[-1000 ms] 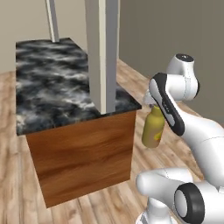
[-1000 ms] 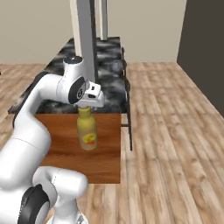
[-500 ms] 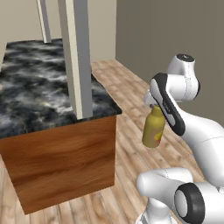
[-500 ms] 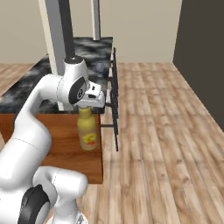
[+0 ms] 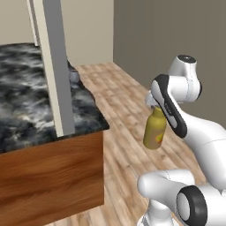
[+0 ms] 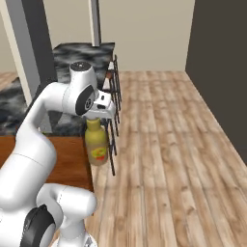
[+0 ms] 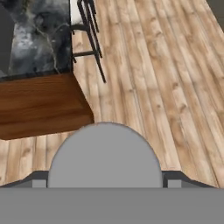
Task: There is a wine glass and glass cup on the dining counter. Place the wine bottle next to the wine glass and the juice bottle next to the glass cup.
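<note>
The juice bottle (image 5: 155, 130), mustard yellow, hangs upright in the air beside the end of the dining counter (image 5: 26, 106). My gripper (image 6: 99, 113) is shut on its wide cap from above. In the hand view the round cap (image 7: 105, 153) sits between the finger tips, with the counter's marbled top (image 7: 39, 39) and wooden base off to the upper left. A small grey glass, apparently the wine glass (image 5: 73, 77), stands on the counter behind the pillar. The wine bottle and the glass cup are out of view.
A grey and cream pillar (image 5: 57, 66) rises from the counter near its edge. Black bar stools (image 6: 113, 91) line the counter's side over the wooden floor (image 6: 164, 144). A dark wall (image 6: 217, 62) closes the right.
The whole picture has shifted, so the base has driven on: the counter end has slid left and nearer. The bottle stays in the gripper in the same pose.
</note>
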